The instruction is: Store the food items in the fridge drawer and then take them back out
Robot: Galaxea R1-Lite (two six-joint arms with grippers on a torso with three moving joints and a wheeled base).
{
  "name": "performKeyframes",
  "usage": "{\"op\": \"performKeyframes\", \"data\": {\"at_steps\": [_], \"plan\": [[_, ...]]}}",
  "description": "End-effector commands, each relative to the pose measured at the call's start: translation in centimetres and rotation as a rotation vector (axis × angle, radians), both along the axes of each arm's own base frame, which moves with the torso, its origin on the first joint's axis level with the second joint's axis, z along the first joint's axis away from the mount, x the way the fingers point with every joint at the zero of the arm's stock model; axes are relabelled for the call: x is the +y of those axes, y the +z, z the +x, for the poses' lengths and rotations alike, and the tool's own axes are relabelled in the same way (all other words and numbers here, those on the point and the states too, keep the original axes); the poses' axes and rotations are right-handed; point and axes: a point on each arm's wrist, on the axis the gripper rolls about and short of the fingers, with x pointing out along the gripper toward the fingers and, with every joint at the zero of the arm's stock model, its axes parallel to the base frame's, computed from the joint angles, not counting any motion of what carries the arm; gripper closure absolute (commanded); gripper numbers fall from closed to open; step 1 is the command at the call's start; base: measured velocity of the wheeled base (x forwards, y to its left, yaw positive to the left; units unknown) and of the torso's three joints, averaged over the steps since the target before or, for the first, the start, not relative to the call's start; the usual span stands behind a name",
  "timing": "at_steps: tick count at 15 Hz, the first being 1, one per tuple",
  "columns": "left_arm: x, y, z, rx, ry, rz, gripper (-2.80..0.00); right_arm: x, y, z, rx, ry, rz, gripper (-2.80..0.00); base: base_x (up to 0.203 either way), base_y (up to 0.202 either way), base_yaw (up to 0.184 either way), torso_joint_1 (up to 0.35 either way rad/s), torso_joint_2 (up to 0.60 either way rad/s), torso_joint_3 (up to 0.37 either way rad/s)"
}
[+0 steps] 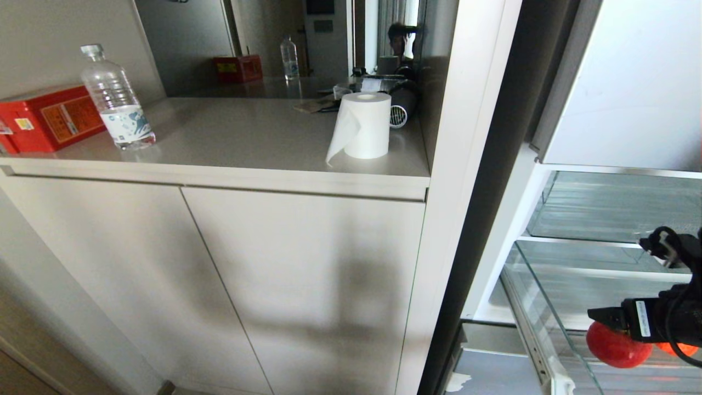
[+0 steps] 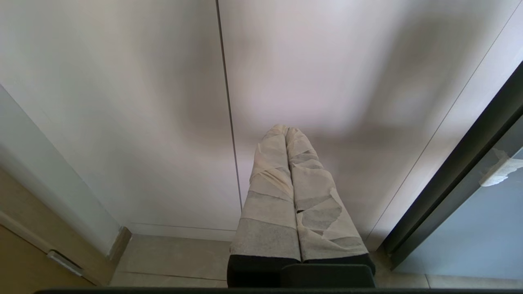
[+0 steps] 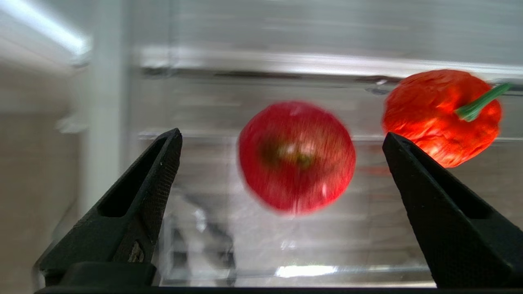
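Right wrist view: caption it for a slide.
Open right claw frames a round red apple beside a wrinkled orange-red pepper in the clear plastic fridge drawer.

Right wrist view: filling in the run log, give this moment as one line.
right gripper: open, holds nothing | red apple between jaws | orange pepper beside | both in fridge drawer | left gripper: shut, parked

We are seeing a clear water bottle (image 1: 116, 99) standing upright on the pale countertop (image 1: 241, 140), just beside a red box (image 1: 46, 118) lying at the counter's left end. Towards the right end, a white paper roll (image 1: 362, 126) is standing on its end with a loose sheet hanging down its left side, and a dark cylinder with a vented end (image 1: 403, 107) is lying just behind it. Below the counter, two plain cabinet doors (image 1: 285, 285) are sitting closed.
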Motion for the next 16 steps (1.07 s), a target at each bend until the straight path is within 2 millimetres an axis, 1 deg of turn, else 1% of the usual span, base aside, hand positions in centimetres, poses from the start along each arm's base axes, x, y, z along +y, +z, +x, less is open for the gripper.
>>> {"op": "performKeyframes", "data": {"at_steps": [1, 6, 12, 16], "plan": [[0.0, 0.0, 0.0, 0.000, 0.001, 0.000, 0.00, -0.2, -1.3, 1.2, 0.055, -0.018, -0.008, -2.80, 0.000, 0.000, 0.000, 0.000, 0.00, 0.000], [0.0, 0.0, 0.0, 0.000, 0.001, 0.000, 0.00, -0.4, -2.4, 1.7, 0.101, -0.034, 0.001, -2.80, 0.000, 0.000, 0.000, 0.000, 0.00, 0.000], [0.0, 0.0, 0.0, 0.000, 0.001, 0.000, 0.00, -0.6, -3.5, 1.6, 0.139, -0.050, 0.009, -2.80, 0.000, 0.000, 0.000, 0.000, 0.00, 0.000], [0.0, 0.0, 0.0, 0.000, 0.001, 0.000, 0.00, -0.9, -4.8, 2.4, 0.141, -0.062, 0.011, -2.80, 0.000, 0.000, 0.000, 0.000, 0.00, 0.000]]}}
